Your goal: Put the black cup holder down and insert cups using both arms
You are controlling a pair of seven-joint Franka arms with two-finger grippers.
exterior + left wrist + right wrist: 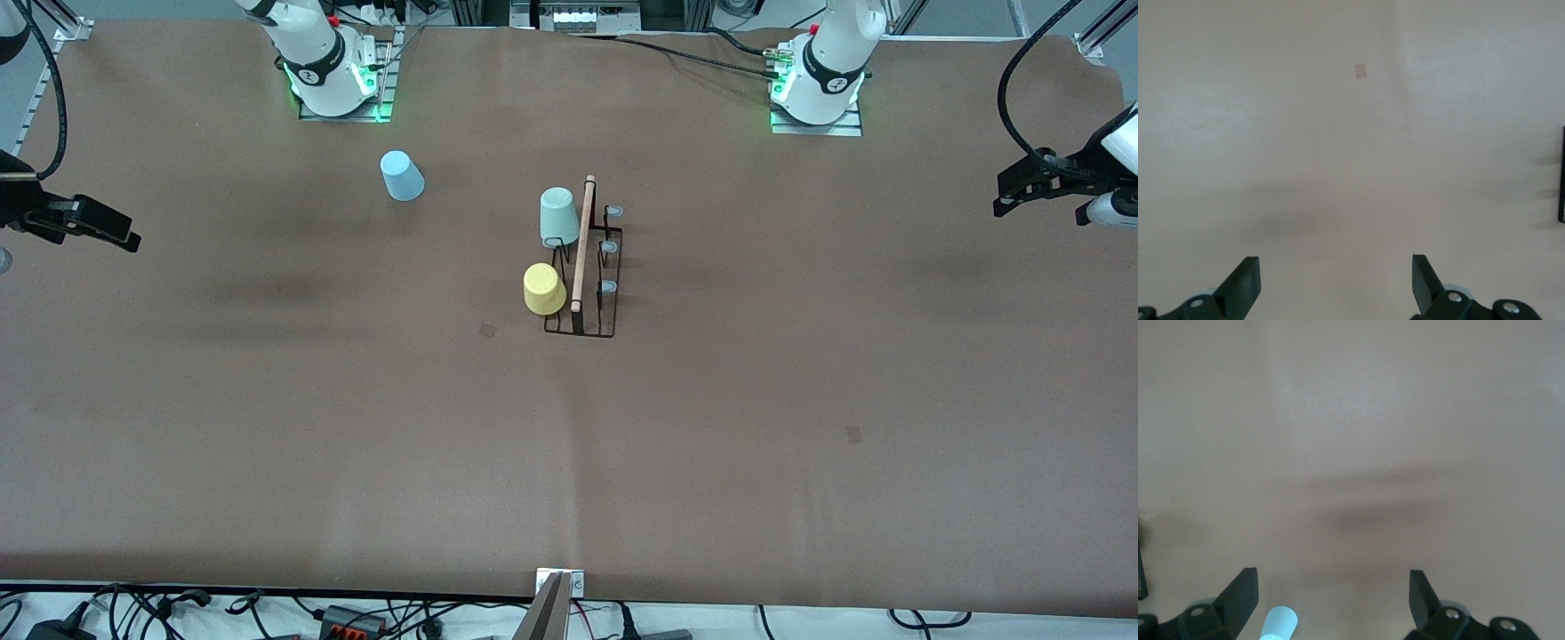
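Right gripper [111, 233] up at the right arm's end of the table, over bare surface, fingers [1238, 595] spread wide with nothing between them. Light blue cup [403, 176] standing upside down on the table, well apart from the rack, toward the right arm's end and close to that arm's base; clearly the right arm's to fetch, being the nearer by a good margin. Black cup holder [582, 267] set upright mid-table, wooden rod [582, 244] running toward and away from the front camera. Mint green cup [558, 216] and yellow cup [543, 289] already inverted on pegs on the side facing the right arm, yellow nearer the front camera; pale-tipped pegs [608, 247] on the other side bare. Left gripper [1031, 188] waiting at the left arm's end, fingers [1241, 285] likewise wide apart, holding nothing.
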